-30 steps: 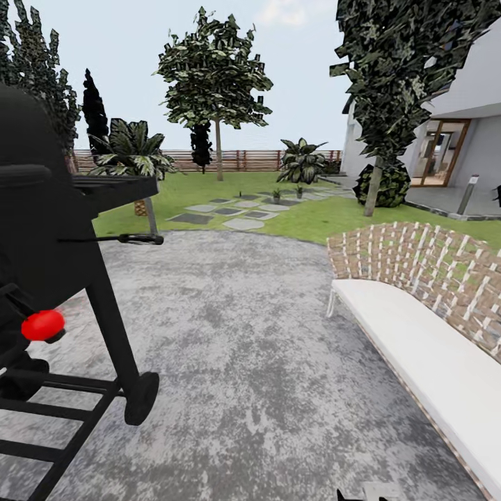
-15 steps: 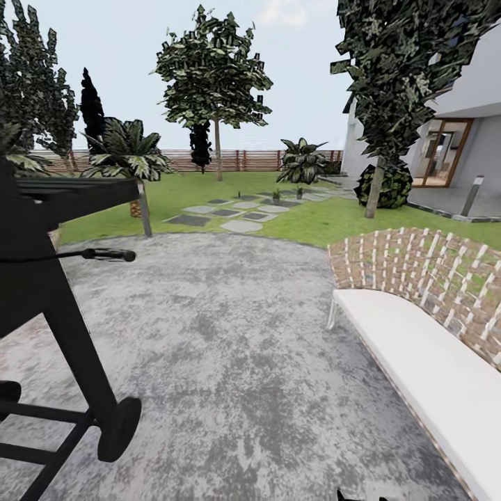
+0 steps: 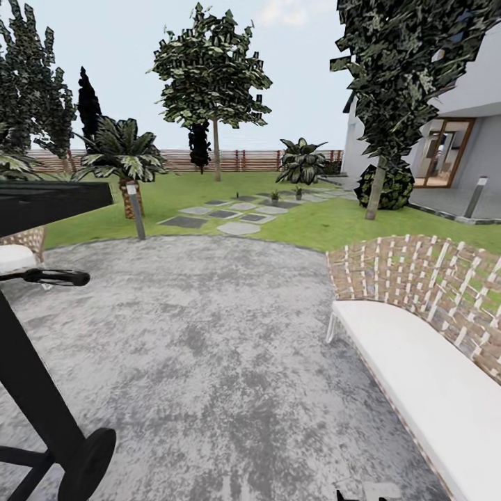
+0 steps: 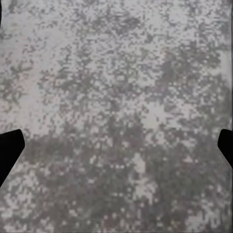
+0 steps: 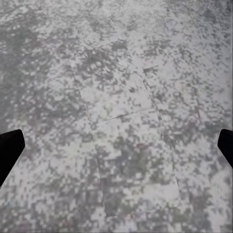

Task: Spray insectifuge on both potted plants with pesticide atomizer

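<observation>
Both your hands spread wide, empty: L hand (image 4: 116, 145) and R hand (image 5: 116, 145) fingertips at frame edges over grey paving (image 3: 229, 348). Potted plants (image 3: 287, 194) far ahead on lawn (image 3: 327, 223) by stepping stones (image 3: 229, 214). Black grill (image 3: 35, 313) close on L, white bench (image 3: 424, 362) on R.

The left claw (image 4: 116, 145) hangs over mottled grey paving, its two dark fingertips (image 4: 9, 150) showing at opposite edges of the left wrist view, spread wide with nothing between them. The right claw (image 5: 116, 148) is posed the same way: its dark fingertips (image 5: 9, 148) sit far apart at the two edges of the right wrist view, with bare paving between them. Both claws point down at the ground.
</observation>
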Controlling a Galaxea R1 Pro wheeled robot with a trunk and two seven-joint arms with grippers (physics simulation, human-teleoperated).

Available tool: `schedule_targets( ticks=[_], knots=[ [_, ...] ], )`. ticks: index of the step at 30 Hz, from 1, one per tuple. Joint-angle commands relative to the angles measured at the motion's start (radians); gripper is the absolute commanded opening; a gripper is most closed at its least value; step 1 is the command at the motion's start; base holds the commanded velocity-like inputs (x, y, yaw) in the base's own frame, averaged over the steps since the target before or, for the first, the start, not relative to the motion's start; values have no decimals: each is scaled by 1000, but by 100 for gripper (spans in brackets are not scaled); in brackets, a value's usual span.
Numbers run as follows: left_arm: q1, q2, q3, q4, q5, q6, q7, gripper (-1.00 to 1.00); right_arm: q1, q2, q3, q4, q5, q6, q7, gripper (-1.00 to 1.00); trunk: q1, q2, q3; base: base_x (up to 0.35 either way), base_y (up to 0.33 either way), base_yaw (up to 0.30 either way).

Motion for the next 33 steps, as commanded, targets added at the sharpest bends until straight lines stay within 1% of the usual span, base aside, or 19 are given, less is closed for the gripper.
schedule_targets(
  ticks=[1,17,25,33],
  knots=[
    [0,0,-1,1,7,-3,0,100,-1,0,-6,1,1,-3,2,100,0,0,-1,330,-135,0],
    [0,1,-1,1,7,-3,0,100,-1,0,-5,1,1,-3,2,100,0,0,-1,330,-135,5],
    [0,2,-1,1,7,-3,0,100,-1,0,-5,1,1,-3,2,100,0,0,-1,331,-135,191],
    [0,2,-1,1,7,-3,0,100,-1,0,-6,1,1,-3,2,100,0,0,-1,330,-135,38]
  ],
)
